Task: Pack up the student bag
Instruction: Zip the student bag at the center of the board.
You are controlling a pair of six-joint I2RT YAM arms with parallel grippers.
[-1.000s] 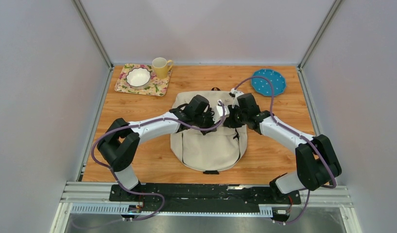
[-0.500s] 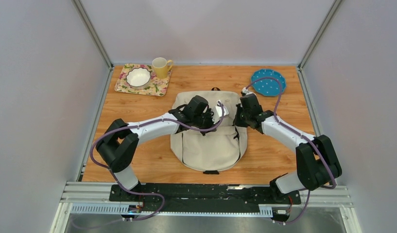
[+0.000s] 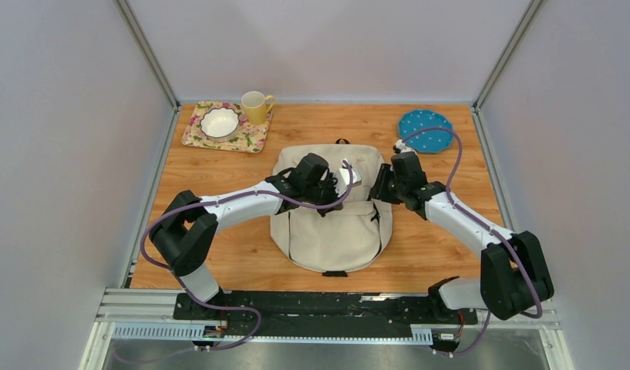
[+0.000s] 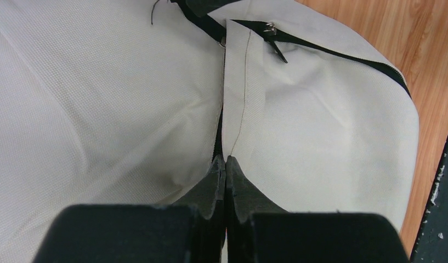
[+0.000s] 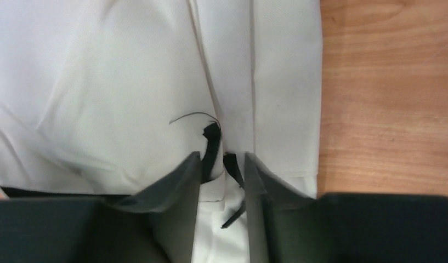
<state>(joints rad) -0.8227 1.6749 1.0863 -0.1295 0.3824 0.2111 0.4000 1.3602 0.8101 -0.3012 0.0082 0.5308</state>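
Note:
The student bag (image 3: 331, 227), cream fabric with black zips, lies flat in the middle of the wooden table. My left gripper (image 3: 333, 191) rests on its upper middle. In the left wrist view that gripper (image 4: 225, 160) is shut, its tips meeting at the flap's stitched edge (image 4: 240, 93); whether fabric is pinched I cannot tell. My right gripper (image 3: 379, 189) hovers over the bag's upper right side. In the right wrist view it (image 5: 223, 159) is open, with a black strap piece (image 5: 211, 143) and cream fabric (image 5: 128, 98) lying between the fingers, not clamped.
A yellow mug (image 3: 256, 106) and a white bowl (image 3: 220, 121) sit on a floral mat (image 3: 197, 135) at the back left. A blue dotted plate (image 3: 426, 129) lies at the back right. Bare wood (image 3: 219, 247) flanks the bag.
My right gripper has drawn back slightly rightward over the bag's right side and its jaws have parted. My left gripper closed and stayed in place.

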